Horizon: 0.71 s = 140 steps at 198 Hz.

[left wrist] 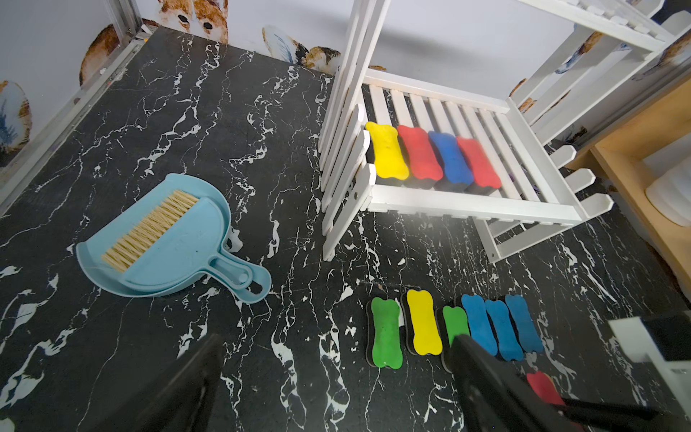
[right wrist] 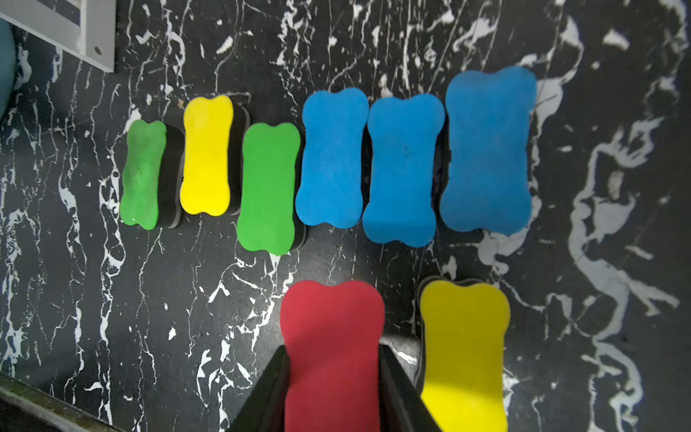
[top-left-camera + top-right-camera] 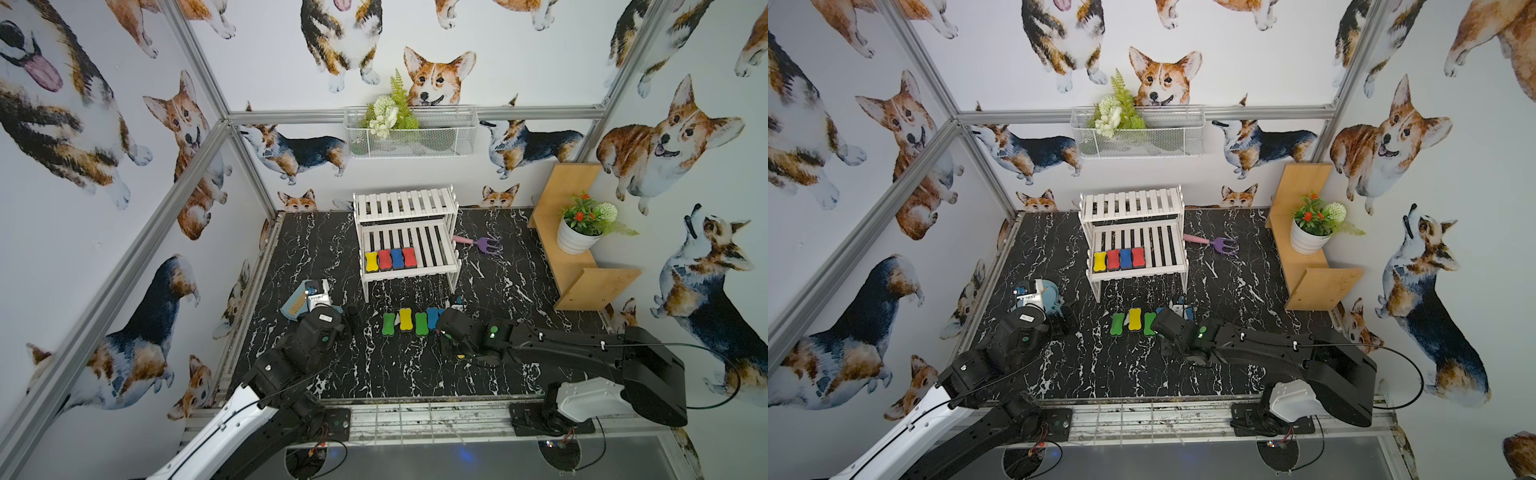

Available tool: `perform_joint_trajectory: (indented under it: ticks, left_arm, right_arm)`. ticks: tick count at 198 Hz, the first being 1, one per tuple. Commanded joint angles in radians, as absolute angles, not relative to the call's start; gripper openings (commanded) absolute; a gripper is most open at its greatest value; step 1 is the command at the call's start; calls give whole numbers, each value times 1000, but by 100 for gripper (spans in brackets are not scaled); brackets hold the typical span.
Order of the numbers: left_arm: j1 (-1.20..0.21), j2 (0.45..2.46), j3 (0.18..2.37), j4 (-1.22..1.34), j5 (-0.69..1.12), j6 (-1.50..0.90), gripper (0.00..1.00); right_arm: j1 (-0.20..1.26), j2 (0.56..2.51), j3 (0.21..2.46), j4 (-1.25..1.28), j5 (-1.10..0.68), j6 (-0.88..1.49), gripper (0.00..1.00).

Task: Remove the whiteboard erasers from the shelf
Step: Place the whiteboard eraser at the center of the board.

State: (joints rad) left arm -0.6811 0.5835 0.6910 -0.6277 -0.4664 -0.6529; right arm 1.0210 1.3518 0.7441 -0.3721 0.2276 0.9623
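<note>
Four erasers (image 3: 390, 259) lie side by side on the lower tier of the shelf (image 3: 411, 272), long axes front to back, ahead of both arms. The left gripper (image 1: 336, 344), jaws wide apart and empty, appears nearer. The right gripper (image 2: 334, 349) is clamped across a red eraser (image 2: 332, 314) low over the table (image 3: 374, 374).

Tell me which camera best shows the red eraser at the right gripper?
The right wrist view: the red eraser fills the foreground between the fingers of the right gripper. The left wrist view catches only a corner of it; in both top views the right arm hides it.
</note>
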Motion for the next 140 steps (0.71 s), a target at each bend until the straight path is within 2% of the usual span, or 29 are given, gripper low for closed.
perform_joint_trajectory:
  ticks: [1, 75, 140]
  left_arm:
    - [-678, 586, 706, -625, -470, -636, 99]
    - [-678, 597, 686, -604, -459, -650, 99]
    - [-678, 602, 687, -607, -455, -649, 99]
  right_arm:
    - [1025, 1348, 718, -364, 200, 1004, 38]
    - [983, 1449, 719, -321, 172, 958, 39]
    - [962, 1487, 728, -290, 182, 932, 49]
